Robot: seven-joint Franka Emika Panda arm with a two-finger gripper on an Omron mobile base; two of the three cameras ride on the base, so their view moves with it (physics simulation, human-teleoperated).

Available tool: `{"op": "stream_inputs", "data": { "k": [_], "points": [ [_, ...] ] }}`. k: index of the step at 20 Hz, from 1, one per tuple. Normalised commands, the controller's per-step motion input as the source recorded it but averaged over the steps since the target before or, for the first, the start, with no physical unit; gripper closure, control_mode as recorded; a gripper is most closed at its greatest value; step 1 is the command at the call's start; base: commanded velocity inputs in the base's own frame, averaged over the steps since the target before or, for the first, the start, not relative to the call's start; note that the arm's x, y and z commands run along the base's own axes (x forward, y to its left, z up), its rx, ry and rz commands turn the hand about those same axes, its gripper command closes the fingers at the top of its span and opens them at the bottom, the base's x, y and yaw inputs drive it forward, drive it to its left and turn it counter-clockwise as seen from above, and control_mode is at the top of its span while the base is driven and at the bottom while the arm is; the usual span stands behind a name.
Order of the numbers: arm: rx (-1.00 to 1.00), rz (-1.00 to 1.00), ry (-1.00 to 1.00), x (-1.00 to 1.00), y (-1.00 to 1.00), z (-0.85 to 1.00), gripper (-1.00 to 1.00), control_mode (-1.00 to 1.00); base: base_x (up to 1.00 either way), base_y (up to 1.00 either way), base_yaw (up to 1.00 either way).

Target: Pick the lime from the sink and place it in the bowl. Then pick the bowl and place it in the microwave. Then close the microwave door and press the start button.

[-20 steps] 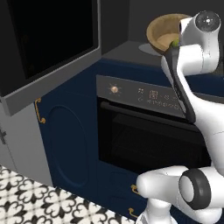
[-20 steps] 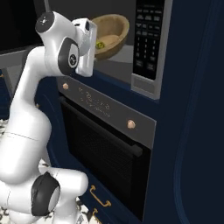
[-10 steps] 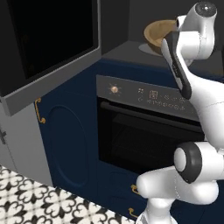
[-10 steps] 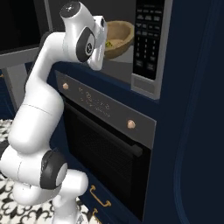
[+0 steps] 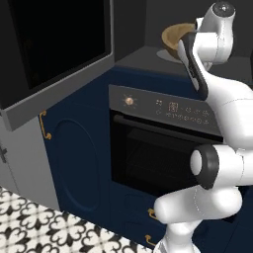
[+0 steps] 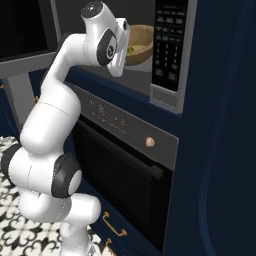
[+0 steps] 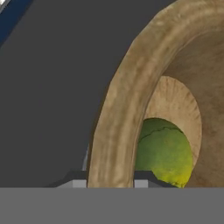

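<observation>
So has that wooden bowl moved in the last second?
Yes. The bowl has gone deeper into the microwave, closer to its keypad in the right base view, carried by the hand.

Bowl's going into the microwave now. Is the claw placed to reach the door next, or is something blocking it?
Probably not right away: the claw is clamped on the bowl rim inside the microwave. The door hangs open off to the left, nothing between, once it lets go.
</observation>
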Motion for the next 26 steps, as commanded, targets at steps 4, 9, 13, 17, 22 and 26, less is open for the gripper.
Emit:
{"op": "stream_inputs", "data": {
  "k": [4, 9, 13, 17, 22, 26],
  "points": [
    [0.01, 0.0, 0.06, 0.49, -0.28, -0.32, 1.0, -1.0, 0.0, 0.0, 0.0],
    [0.0, 0.0, 0.05, 0.4, -0.23, -0.18, 1.0, -1.0, 0.0, 0.0, 0.0],
    [0.0, 0.0, 0.01, 0.17, -0.06, -0.17, -1.0, -1.0, 0.0, 0.0, 0.0],
    [0.0, 0.0, -0.08, 0.08, 0.0, -0.14, -1.0, -1.0, 0.0, 0.0, 0.0],
    [0.02, 0.0, -0.26, 0.02, 0.0, -0.08, -1.0, -1.0, 0.0, 0.0, 0.0],
    [0.06, 0.0, -0.41, 0.0, 0.0, -0.27, -1.0, -1.0, 0.0, 0.0, 0.0]
  ]
}}
